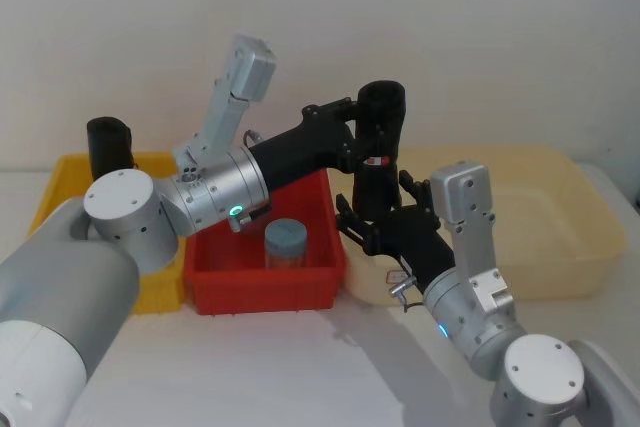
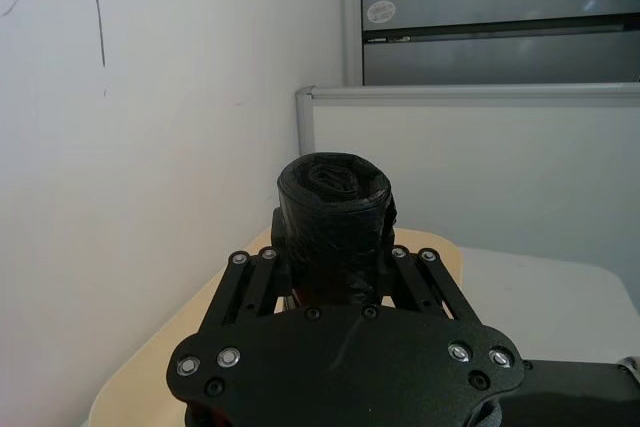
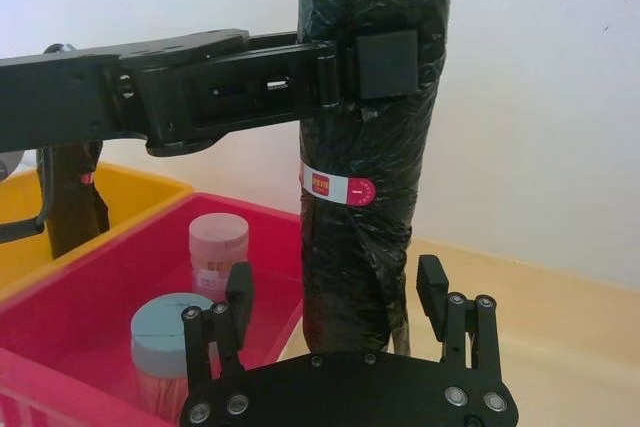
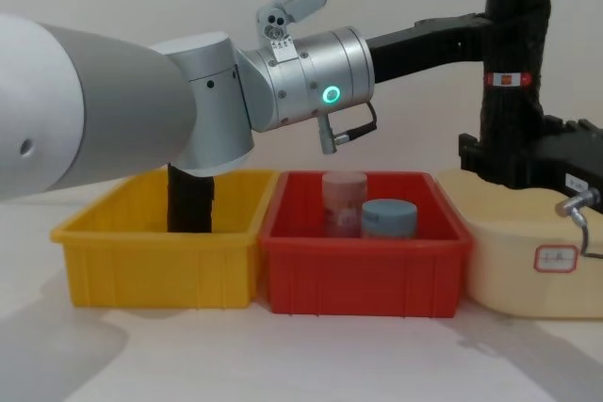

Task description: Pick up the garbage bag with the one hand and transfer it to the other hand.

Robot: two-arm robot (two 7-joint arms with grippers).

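Where the left arm (image 4: 301,72) reaches: across above the red bin (image 4: 363,265), green ring lit on its silver wrist
Cream tub (image 4: 528,265): just right of the red bin
Yellow bin (image 4: 160,265): just left of the red bin, a black roll (image 4: 188,200) standing in it
Garbage bag (image 3: 375,127): upright in the air, just right of the red bin, above its rim
Left pincer (image 1: 372,142): clamped on the bag's upper part, above the red-and-white label (image 3: 338,187)
Right pincer (image 3: 335,287): spread wide, a finger on each side of the bag's lower end, gaps showing
Jars: blue-lidded (image 4: 389,218) and pink-lidded (image 4: 344,195), inside the red bin
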